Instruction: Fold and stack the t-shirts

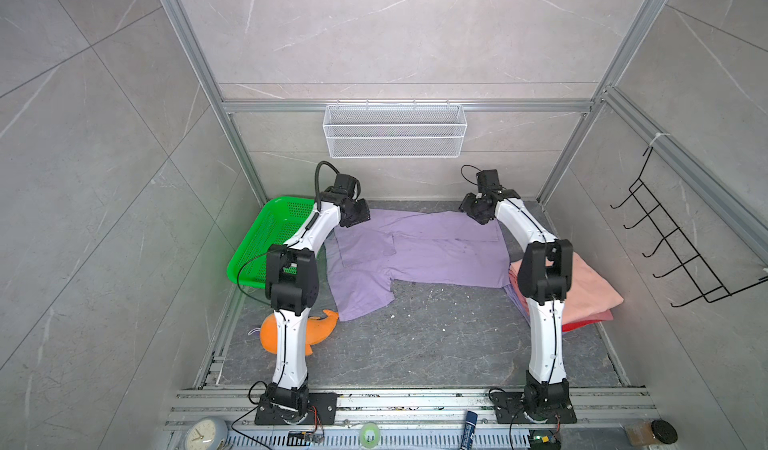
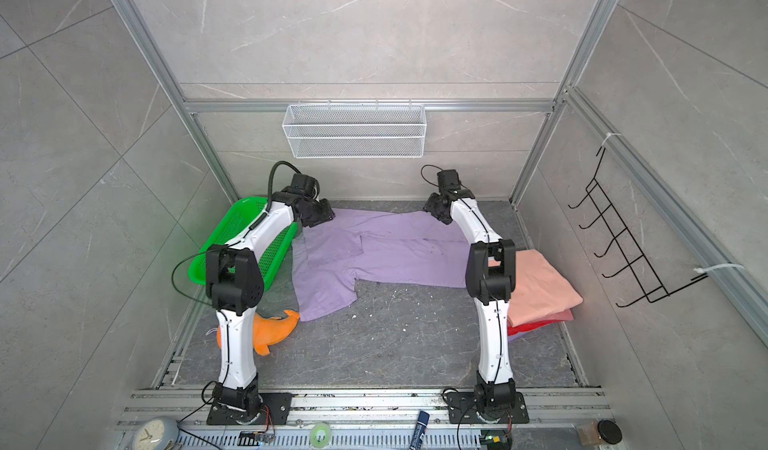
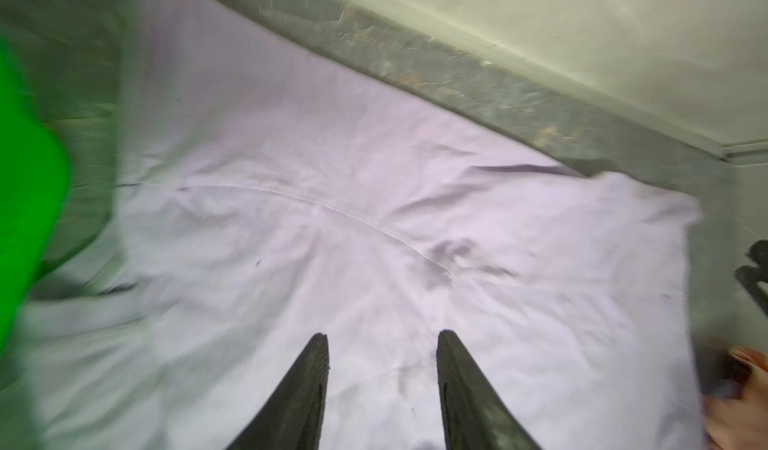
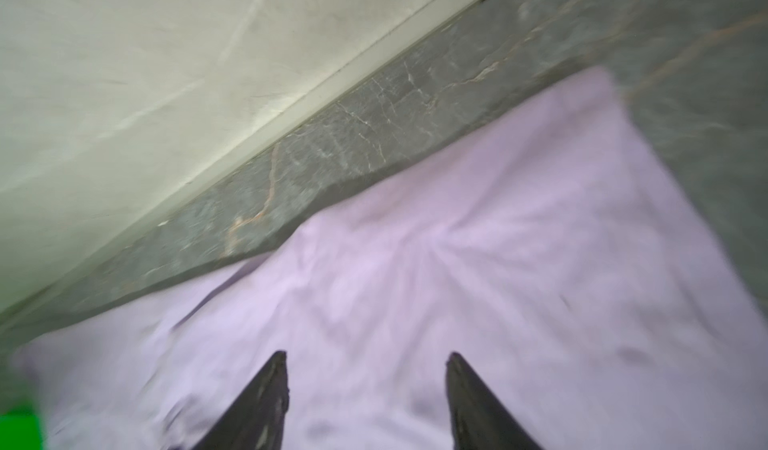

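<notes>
Lilac t-shirt is lying spread out flat on the counter, running along the far edge from the left side to the right side. One sleeve is sticking out toward the near edge at the shirt's left end. A flap of cloth is lying folded over the body near that same end. The shirt is not yet folded into a square.

Left end effector is hanging over the shirt's far left corner, angled down. In the left wrist view its fingers are standing apart with only flat lilac cloth showing between them, so it is open and gripping nothing. Right end effector is hanging over the shirt's far right corner. In the right wrist view its fingers are also spread, with bare cloth in the gap: open, nothing held. Both wrist views are blurry, but the tips are raised above the cloth, not touching it.

Stack of folded t-shirts is sitting at the right edge of the counter, partly hidden behind the right arm. The salmon-pink t-shirt is lying on top and the red t-shirt is peeking out underneath. The stack is just beside the spread shirt's right end.

Green basket is leaning tilted at the far left corner. Orange plush dolphin is lying by the left edge, partly behind the left arm, close to the shirt's sleeve.
</notes>
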